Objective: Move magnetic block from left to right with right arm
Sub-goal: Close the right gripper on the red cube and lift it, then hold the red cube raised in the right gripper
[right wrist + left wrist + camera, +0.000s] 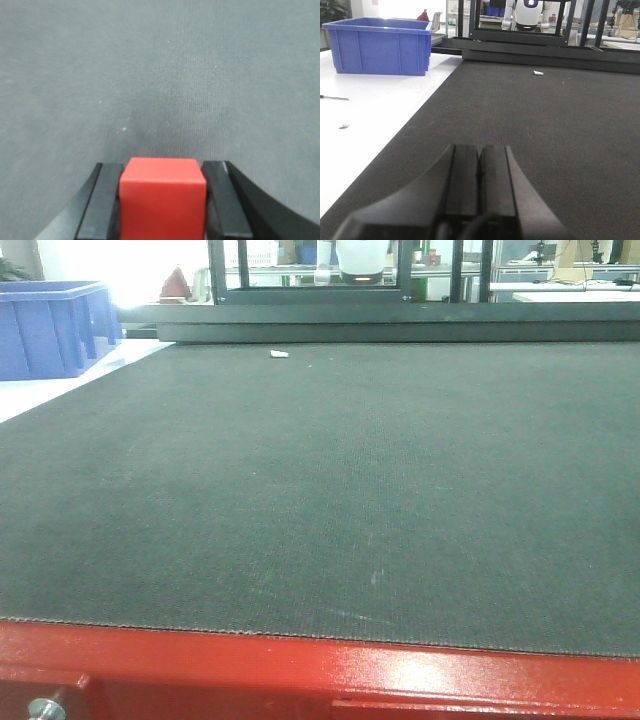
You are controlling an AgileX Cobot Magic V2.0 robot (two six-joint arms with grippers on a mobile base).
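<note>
Snugly within right pincer (161, 168), magnetic block (163, 202)

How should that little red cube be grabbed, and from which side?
By its two opposite flat side faces, coming in squarely as the right end effector does: the red cube sits square between its fingers, faces parallel to them.

The magnetic block (163, 200), a plain matte red cube, sits squarely between the two fingers of the right claw (163, 205), its top face level.
</note>
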